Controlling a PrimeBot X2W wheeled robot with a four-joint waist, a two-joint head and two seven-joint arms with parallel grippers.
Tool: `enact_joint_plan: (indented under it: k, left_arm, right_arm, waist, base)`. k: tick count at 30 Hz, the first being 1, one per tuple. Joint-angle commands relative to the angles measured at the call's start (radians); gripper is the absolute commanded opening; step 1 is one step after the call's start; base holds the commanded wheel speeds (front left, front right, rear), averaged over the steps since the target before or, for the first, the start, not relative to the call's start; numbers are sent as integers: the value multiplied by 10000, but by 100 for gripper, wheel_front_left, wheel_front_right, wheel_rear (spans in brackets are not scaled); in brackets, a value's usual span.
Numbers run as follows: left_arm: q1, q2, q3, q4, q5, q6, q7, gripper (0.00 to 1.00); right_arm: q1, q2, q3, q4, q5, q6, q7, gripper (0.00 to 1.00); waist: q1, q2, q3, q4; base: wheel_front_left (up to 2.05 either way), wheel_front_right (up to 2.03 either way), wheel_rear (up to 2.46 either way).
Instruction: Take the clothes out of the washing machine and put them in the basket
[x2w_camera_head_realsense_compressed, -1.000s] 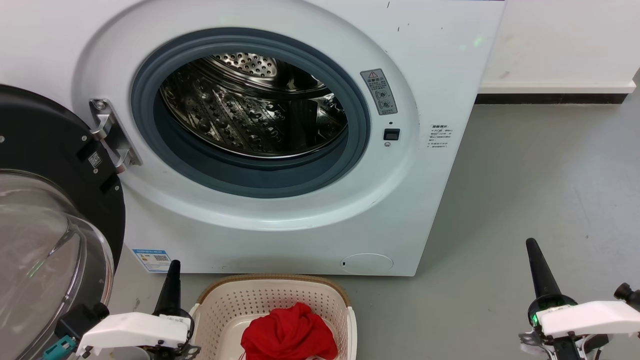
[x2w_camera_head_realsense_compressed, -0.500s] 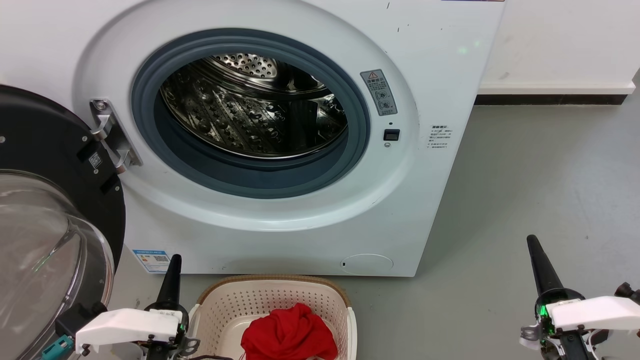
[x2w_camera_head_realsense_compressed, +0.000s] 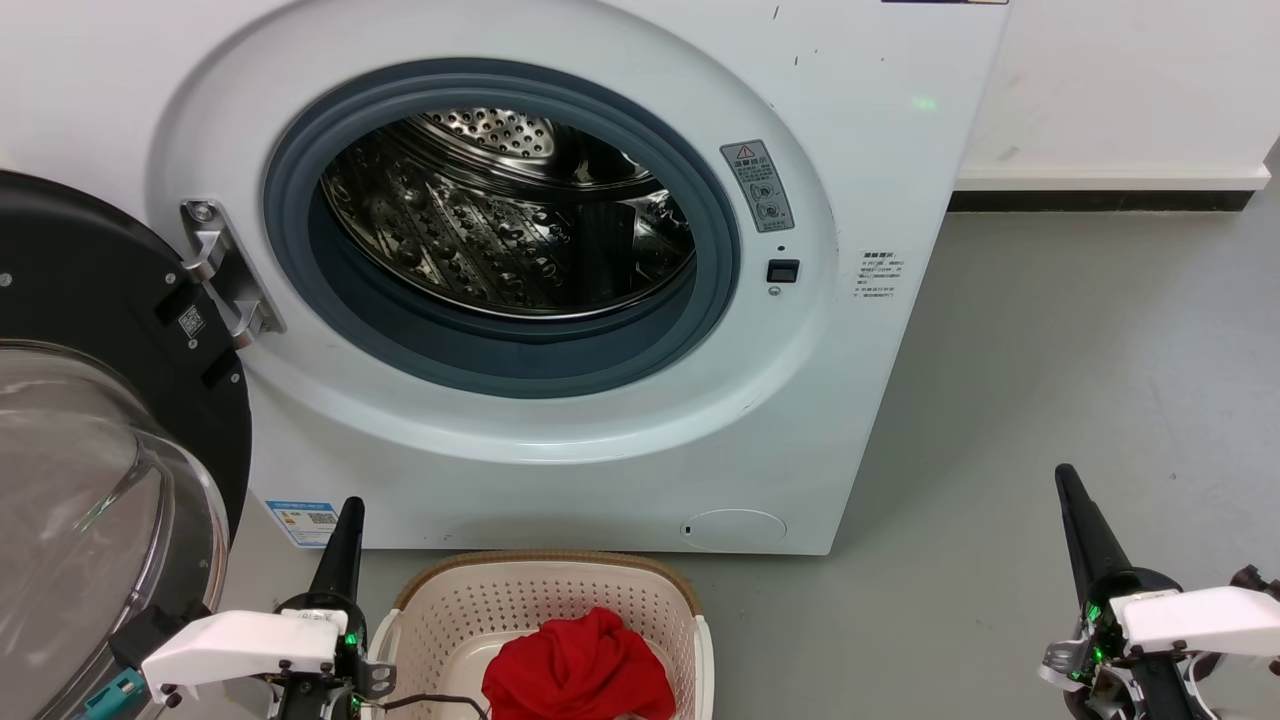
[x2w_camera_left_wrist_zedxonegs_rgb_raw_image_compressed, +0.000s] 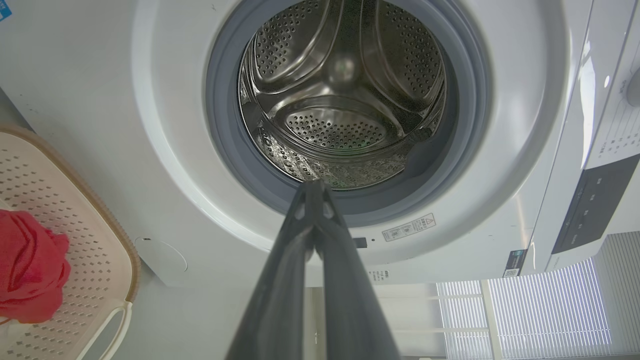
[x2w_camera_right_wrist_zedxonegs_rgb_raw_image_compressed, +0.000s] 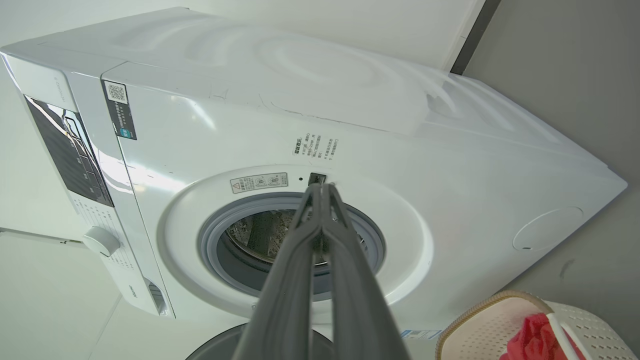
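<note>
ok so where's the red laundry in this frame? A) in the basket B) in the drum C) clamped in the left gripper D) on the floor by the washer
A: the red clothes lie heaped in the basket, the washing machine drum shows bare steel, and the left gripper and right gripper are both shut on nothing.

The white washing machine (x2w_camera_head_realsense_compressed: 880, 150) stands with its black-rimmed glass door (x2w_camera_head_realsense_compressed: 90, 450) swung wide to the left, showing the grey seal (x2w_camera_head_realsense_compressed: 720, 280) and shiny perforated drum (x2w_camera_head_realsense_compressed: 500, 220). Just before it on the floor (x2w_camera_head_realsense_compressed: 1050, 400) sits the cream, brown-rimmed basket (x2w_camera_head_realsense_compressed: 470, 600), holding the red clothes (x2w_camera_head_realsense_compressed: 580, 670) bunched in a heap.
</note>
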Motion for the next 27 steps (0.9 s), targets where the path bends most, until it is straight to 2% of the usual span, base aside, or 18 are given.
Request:
enact_joint_plan:
  k: [1,27]
  left_arm:
    - [-203,0,28,-9,-240,-68,66,0]
    - [-426,-3,188,195,-2353,-301,572,0]
  right_arm:
    - [-239,-24,-33,20,235,1,78,0]
    - [-474,43,-259,355,2264,0,636,0]
  waist:
    - [0,-1,-3,0]
    - [0,-1,-47,-2]
  base:
    - [0,0,0]
    - [0,0,0]
